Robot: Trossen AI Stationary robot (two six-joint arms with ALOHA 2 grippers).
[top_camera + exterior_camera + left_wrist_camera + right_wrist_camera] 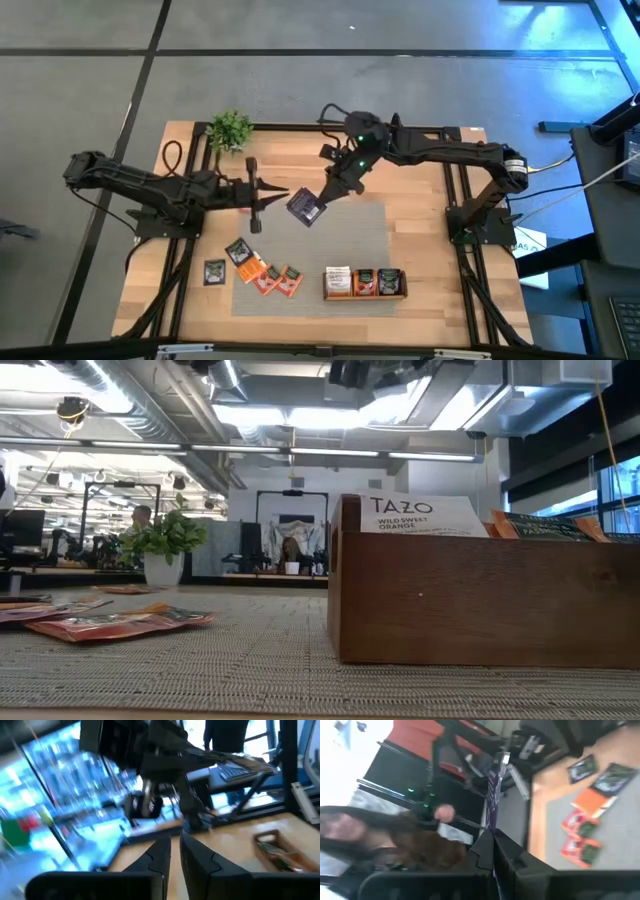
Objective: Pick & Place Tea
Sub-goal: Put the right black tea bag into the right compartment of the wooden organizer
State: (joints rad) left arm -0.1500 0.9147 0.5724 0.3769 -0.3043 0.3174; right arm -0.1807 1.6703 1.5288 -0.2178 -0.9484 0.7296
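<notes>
My right gripper [327,192] hovers over the far edge of the grey mat [340,235], shut on a dark purple tea sachet [305,208]. That sachet shows edge-on in the right wrist view [493,795]. My left gripper [272,196] floats just left of it with its fingers slightly open and empty. Several loose sachets, black [213,271], orange [255,268] and red [290,283], lie flat near the mat's left end [110,622]. The wooden tray [365,296] holds a white sachet [420,515] and darker ones standing upright. My right gripper pinches the dark purple sachet between its two fingers by one edge [493,827]. The fingers come slanting down from the table's far right. The sachet sticks out beyond the fingertips, lifted clear of the mat and tilted.
A small potted plant [230,130] stands at the table's far left corner. The tray [480,600] sits at the near edge of the mat. A person shows in the room beyond the table [395,845]. Bare wood lies to the right of the mat [420,230].
</notes>
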